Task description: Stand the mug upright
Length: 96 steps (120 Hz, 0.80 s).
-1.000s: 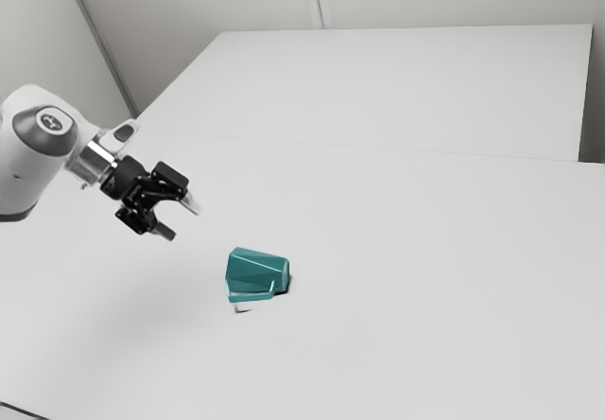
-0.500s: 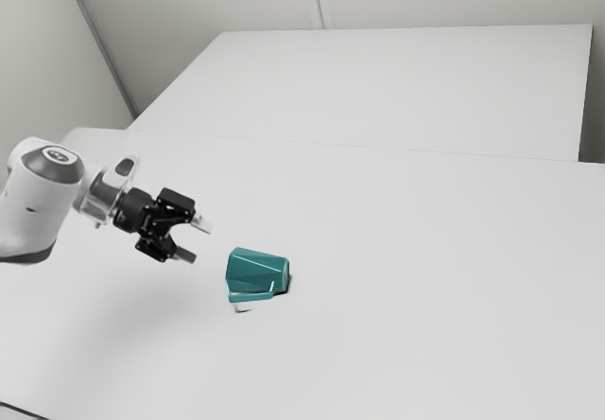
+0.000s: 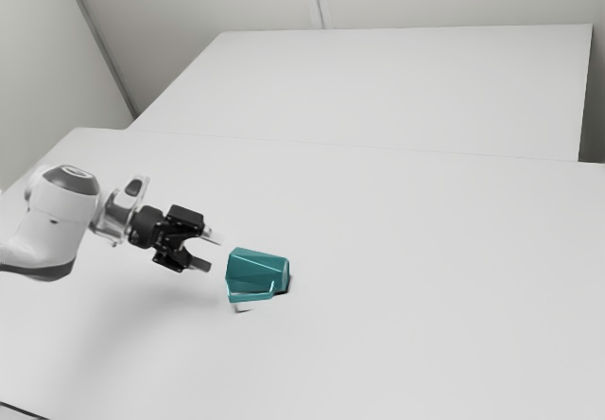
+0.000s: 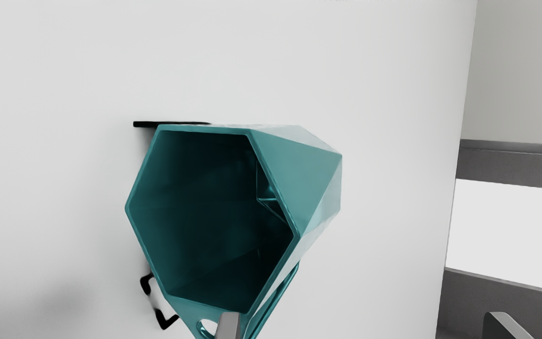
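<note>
The teal faceted mug [image 3: 255, 272] lies on its side on the table, its open mouth toward the gripper and its base toward the exterior view's right. My gripper [image 3: 208, 253] is just to the exterior view's left of the mug, apart from it, with open fingers and nothing between them. From the wrist view one looks straight into the hollow mug [image 4: 214, 212]; its handle runs down past one fingertip. The open gripper [image 4: 367, 325] has one fingertip in front of the mug's handle side and the other well off to the side.
The white table [image 3: 425, 278] spreads around the mug. Behind it stands another white surface [image 3: 406, 89], with pale walls beyond. A dark line [image 3: 24, 411] crosses the near corner at the exterior view's left.
My gripper has come lower and toward the exterior view's right, closer to the mug's mouth, its fingers still apart. The mug lies where it was.
</note>
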{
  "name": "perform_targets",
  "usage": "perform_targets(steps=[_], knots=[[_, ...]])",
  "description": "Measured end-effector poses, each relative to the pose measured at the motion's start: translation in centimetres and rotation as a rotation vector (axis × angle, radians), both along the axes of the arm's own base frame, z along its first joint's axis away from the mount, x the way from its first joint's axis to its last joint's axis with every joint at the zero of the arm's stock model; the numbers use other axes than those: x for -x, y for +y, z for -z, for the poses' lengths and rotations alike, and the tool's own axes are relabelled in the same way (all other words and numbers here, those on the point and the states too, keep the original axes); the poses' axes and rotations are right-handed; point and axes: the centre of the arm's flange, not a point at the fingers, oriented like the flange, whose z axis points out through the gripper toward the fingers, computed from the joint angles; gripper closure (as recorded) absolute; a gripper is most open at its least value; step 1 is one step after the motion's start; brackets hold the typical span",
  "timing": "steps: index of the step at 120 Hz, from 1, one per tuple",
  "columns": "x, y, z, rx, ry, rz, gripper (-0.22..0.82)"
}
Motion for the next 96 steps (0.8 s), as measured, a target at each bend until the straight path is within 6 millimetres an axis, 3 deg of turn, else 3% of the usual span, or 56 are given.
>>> perform_targets(steps=[56, 96], knots=[[-0.8, -1.4, 2.9, 0.025, -0.108, 0.032, 0.05], [-1.8, -3.0, 3.7, 0.036, -0.168, 0.074, 0.06]])
